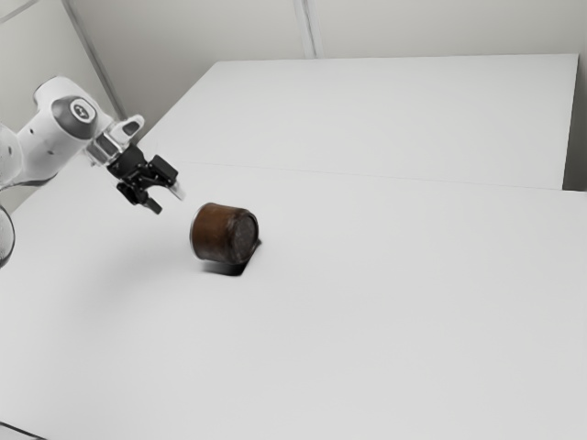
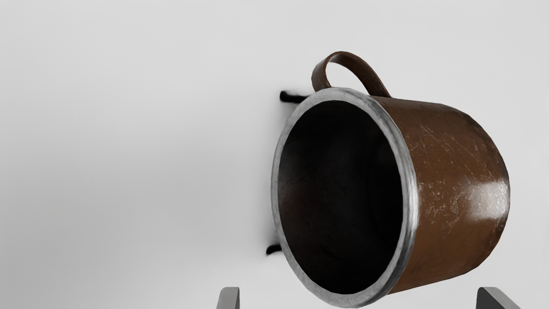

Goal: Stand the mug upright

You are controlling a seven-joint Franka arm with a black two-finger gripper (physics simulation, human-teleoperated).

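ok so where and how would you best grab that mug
I'd pinch the rim, one finger inside the mouth and one outside, coming from the mouth side. The mug lies on its side, its open mouth toward my open gripper, and the handle juts off to one side, likely clear of that grip.

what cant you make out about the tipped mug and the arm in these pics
- Far inside of the mug: wrist view, lost in deep shadow
- Outside of its base: wrist view, turned away behind the mug's wall
- Handle: exterior view, hidden behind the mug's body
- Rest of the gripper's fingers: wrist view, cut off by the bottom edge
- Arm's mounting: exterior view, cut off by the left edge
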